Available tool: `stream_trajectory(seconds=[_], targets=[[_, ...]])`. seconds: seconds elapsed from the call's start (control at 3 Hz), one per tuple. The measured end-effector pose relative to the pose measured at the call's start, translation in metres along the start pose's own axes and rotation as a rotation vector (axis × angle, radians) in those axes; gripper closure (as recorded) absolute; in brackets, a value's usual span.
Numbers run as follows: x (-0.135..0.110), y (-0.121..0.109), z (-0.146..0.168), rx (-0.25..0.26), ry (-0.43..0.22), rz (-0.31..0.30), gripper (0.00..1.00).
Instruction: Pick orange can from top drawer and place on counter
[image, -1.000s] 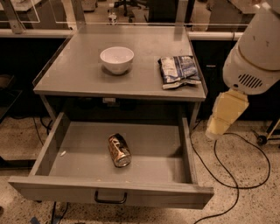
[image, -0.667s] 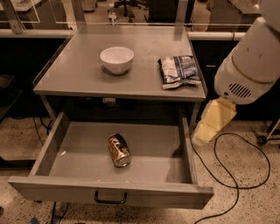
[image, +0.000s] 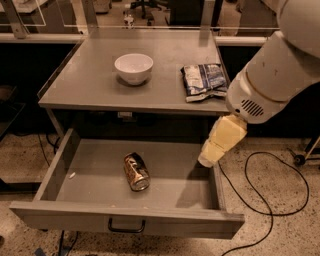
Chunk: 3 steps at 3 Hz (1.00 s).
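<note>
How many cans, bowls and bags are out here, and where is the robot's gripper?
Cans: 1, the orange can, lying in the top drawer.
Bowls: 1, the white bowl, on the counter.
Bags: 1, the snack bag, on the counter.
Total: 3.
The gripper hangs over the drawer's right edge.

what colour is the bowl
White round bowl, camera view; pale yellow gripper at grey drawer, right side.

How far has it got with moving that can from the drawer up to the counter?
Done: the top drawer stands open. In hand: the gripper hangs at the drawer's right wall, apart from the orange can lying on its side inside. Left: grasp the can, lift it, set it on the counter.
</note>
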<state>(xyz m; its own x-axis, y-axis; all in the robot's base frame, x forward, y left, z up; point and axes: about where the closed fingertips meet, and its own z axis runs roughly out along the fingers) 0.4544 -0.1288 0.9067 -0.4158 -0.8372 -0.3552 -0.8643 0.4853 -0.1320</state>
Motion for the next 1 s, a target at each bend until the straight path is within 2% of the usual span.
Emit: stream_trajectory(seconds=[0.33,0.67,1.0], targets=[[-0.001,0.002,0.000,-0.004,-0.012,-0.004,0.00],[-0.038,0.033,0.080,-0.102,-0.073,0.047,0.00],[-0.039,0.033,0.082,-0.101,-0.077,0.050,0.00]])
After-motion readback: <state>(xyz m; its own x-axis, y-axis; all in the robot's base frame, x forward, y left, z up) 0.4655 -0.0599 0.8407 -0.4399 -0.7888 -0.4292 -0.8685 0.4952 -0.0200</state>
